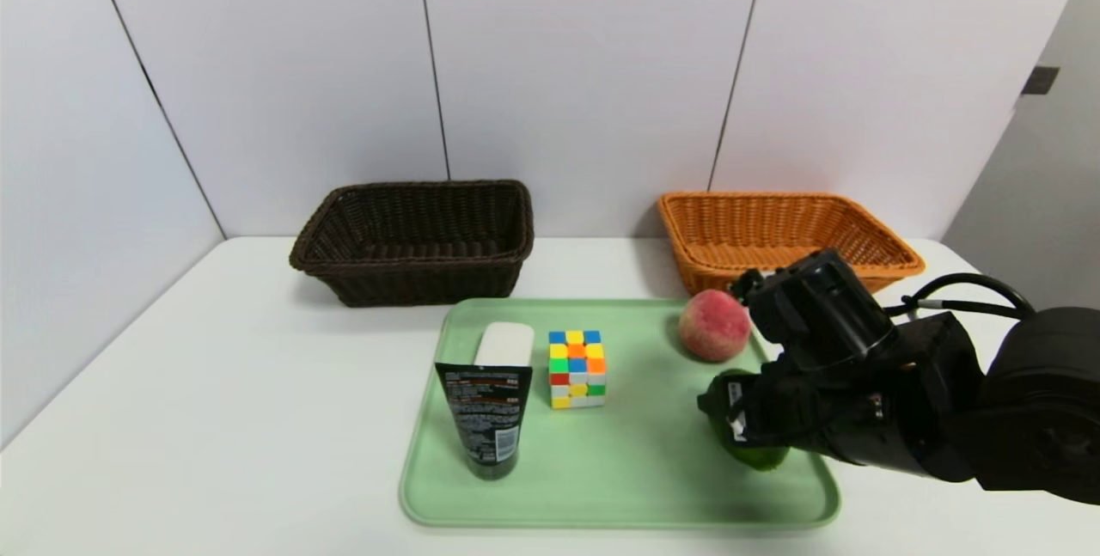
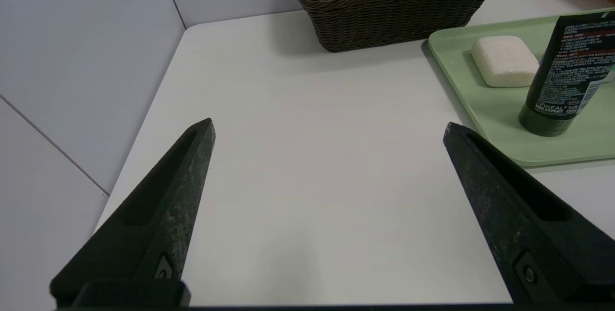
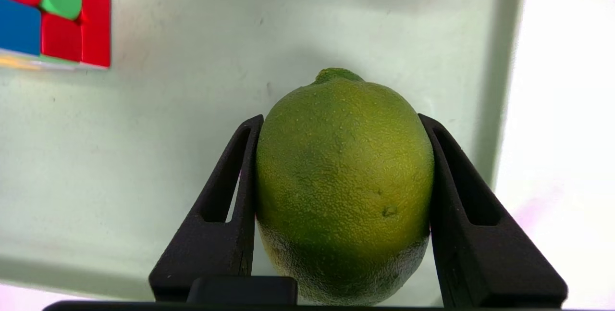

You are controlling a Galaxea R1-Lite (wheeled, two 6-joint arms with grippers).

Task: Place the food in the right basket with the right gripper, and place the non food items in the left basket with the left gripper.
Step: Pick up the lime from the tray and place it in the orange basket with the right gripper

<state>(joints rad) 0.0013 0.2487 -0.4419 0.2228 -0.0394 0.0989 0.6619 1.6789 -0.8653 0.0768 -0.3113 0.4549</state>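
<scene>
Right gripper (image 3: 343, 128), jaws clamped on the round green lime (image 3: 343, 186): lift straight, then carry toward one o'clock, the orange wicker basket (image 1: 786, 234). Left gripper (image 2: 326, 128) parked, jaws wide, empty.

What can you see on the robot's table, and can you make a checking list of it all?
Surface: white table bearing a green tray.
Job's things: on the tray, lime, peach, cube puzzle, white soap bar, black tube standing on its cap. Dark basket and orange basket behind the tray; no items seen inside.
Clutter: nothing seen.
Grippers: right gripper shut on the lime, on the tray; left gripper open above bare table, holding nothing.
Cables: black cable on the right arm.
Surroundings: white wall panels.
</scene>
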